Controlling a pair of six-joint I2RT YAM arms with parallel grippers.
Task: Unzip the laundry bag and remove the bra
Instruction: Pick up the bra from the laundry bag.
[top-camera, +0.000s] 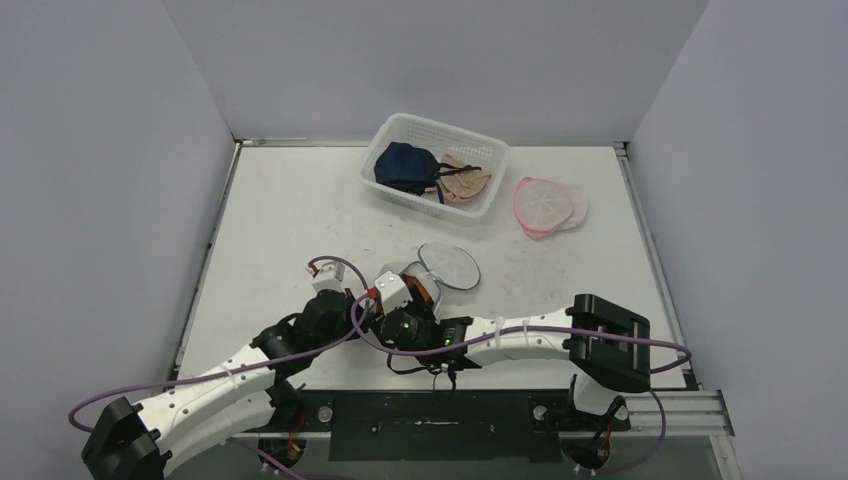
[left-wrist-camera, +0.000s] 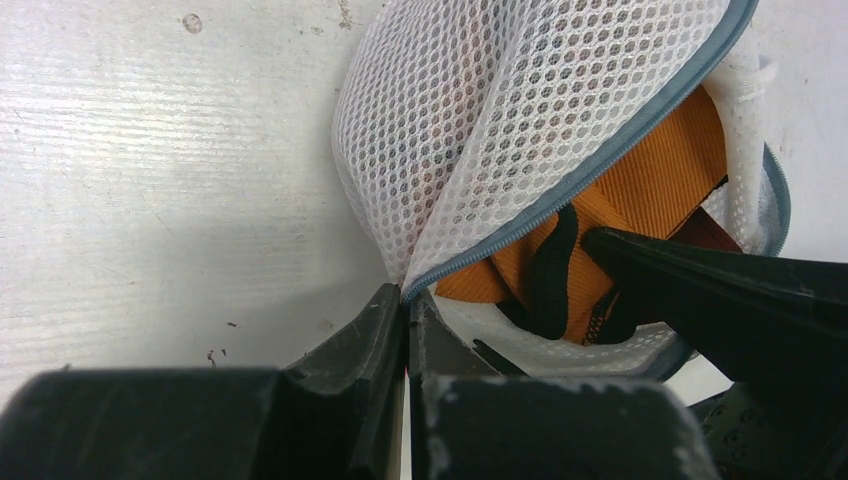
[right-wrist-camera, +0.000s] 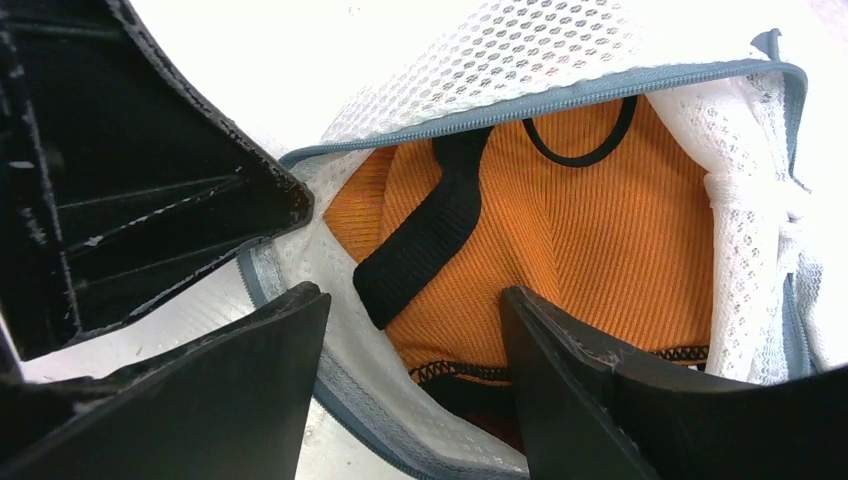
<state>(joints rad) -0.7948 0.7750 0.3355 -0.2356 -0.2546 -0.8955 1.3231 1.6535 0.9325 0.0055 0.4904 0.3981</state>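
Your left gripper (left-wrist-camera: 408, 305) is closed tight, pinching the edge of the laundry bag (left-wrist-camera: 520, 110) where the white mesh meets the grey-blue zipper tape. The bag lies on the bench (top-camera: 290, 220) near the front, right at the two wrists, with its mouth unzipped and the mesh flap lifted up and back.

The bra (right-wrist-camera: 600, 230) is inside the bag: orange ribbed fabric with black straps, plainly visible through the opening.

Your right gripper (right-wrist-camera: 415, 350) has its jaws apart. One finger lies on the bag's lower rim and the other reaches into the opening, over the orange fabric. It isn't holding anything.

At the back of the bench, well apart from the bag, a white basket (top-camera: 452, 128) holds dark blue and beige garments.
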